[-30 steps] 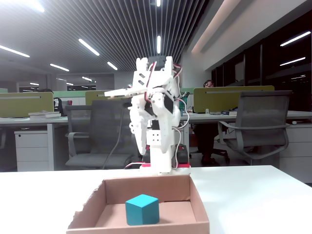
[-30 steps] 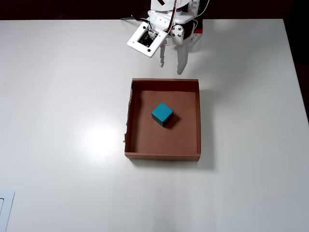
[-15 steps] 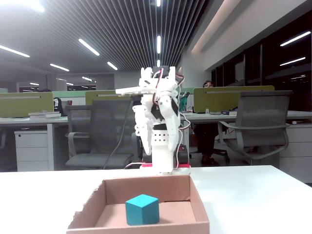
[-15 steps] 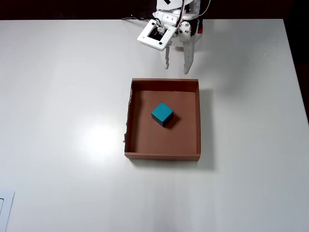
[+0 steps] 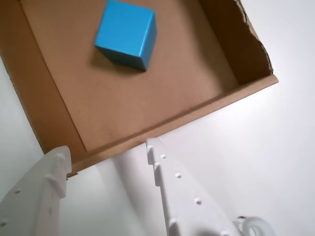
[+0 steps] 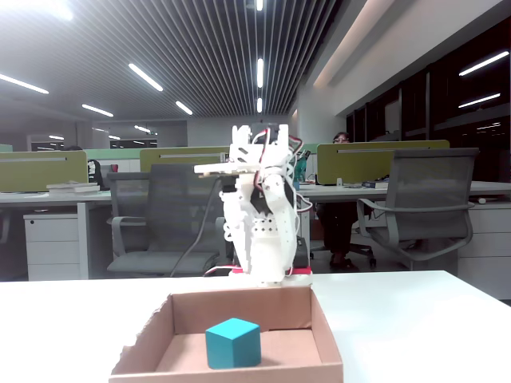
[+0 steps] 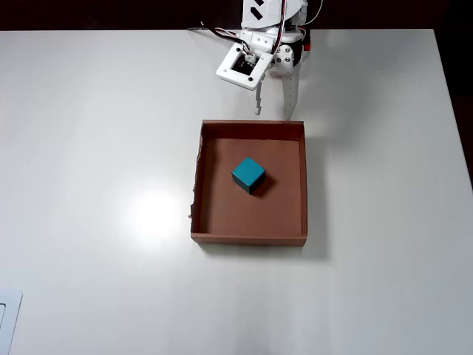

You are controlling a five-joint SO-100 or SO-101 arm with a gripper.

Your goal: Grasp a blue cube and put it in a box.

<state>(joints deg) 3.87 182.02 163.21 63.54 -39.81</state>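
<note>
Blue cube: the blue cube sits alone on the floor of the box, near the middle and slightly toward 12 o'clock in the overhead view; nothing touches it.
Box: a shallow brown cardboard tray on the white desk, its 9 o'clock wall torn and ragged.
Hand: the hand hangs empty with its fingers spread, at the box's 12 o'clock wall; the wrist view shows both fingers apart with only desk and cardboard between them.
Task state: judged from this layout, the cube is still to be picked up.
Risk: if the arm dips while moving in, a fingertip could catch the 12 o'clock wall and drag the light box, shifting the cube with it.
Change from earlier: a second ago the hand pointed more toward 7 o'clock; it has swung straighter. Cube and box have not moved.
</note>
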